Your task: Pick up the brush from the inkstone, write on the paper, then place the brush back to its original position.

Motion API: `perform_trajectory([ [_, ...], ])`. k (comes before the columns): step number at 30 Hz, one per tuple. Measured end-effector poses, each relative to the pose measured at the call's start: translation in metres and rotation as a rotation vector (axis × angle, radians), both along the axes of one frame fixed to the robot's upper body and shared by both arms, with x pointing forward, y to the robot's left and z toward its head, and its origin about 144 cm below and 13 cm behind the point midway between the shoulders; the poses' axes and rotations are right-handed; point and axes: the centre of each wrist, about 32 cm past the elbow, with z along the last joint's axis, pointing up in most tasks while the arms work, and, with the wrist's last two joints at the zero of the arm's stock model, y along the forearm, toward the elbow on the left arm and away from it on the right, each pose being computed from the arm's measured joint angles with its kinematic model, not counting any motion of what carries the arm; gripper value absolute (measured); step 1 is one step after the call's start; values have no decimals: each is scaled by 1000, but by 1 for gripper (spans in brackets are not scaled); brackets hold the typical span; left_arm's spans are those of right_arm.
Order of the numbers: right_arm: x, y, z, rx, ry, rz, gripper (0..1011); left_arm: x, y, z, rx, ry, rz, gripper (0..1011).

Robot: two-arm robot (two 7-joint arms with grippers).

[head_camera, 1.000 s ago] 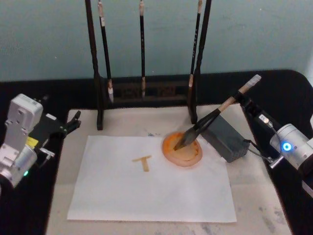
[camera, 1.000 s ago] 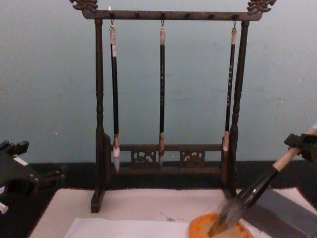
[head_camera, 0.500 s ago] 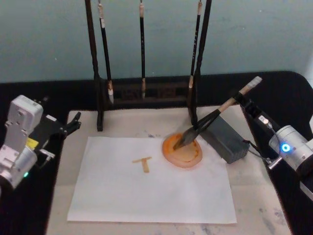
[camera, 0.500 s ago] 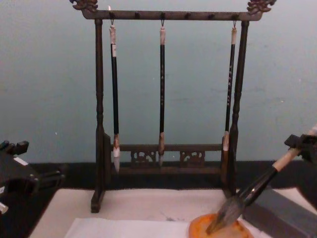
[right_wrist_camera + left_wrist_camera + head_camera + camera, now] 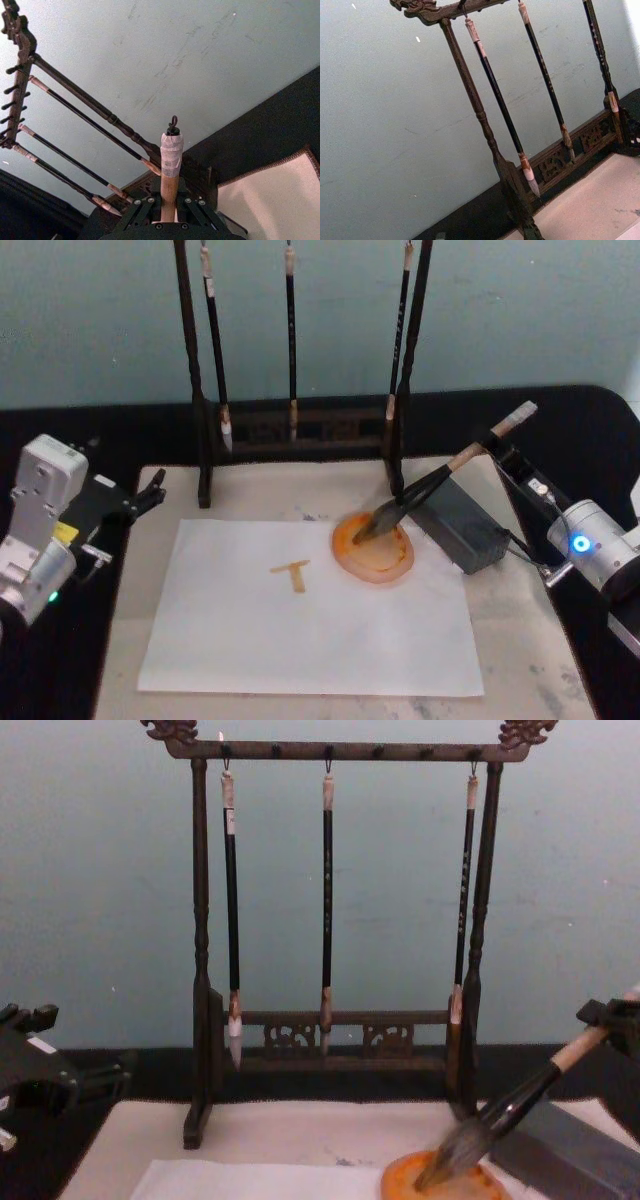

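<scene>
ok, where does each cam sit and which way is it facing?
Head: high, looking down on the paper; left gripper and right gripper at the sides.
Chest: low, facing the rack head-on; right gripper at right edge.
Left wrist: angled up at rack and wall.
Right wrist: along the brush held in its gripper.
Shared: rack in all four.

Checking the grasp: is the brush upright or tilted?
Tilted: brush bristles sit in the orange dish, handle slanting up to the right gripper.
</scene>
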Motion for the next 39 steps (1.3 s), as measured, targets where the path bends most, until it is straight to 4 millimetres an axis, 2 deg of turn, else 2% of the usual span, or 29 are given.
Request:
perform_trajectory([
  [39,-2,5,-8,32,54,-11,163,0,0,0,0,0,0,1009],
])
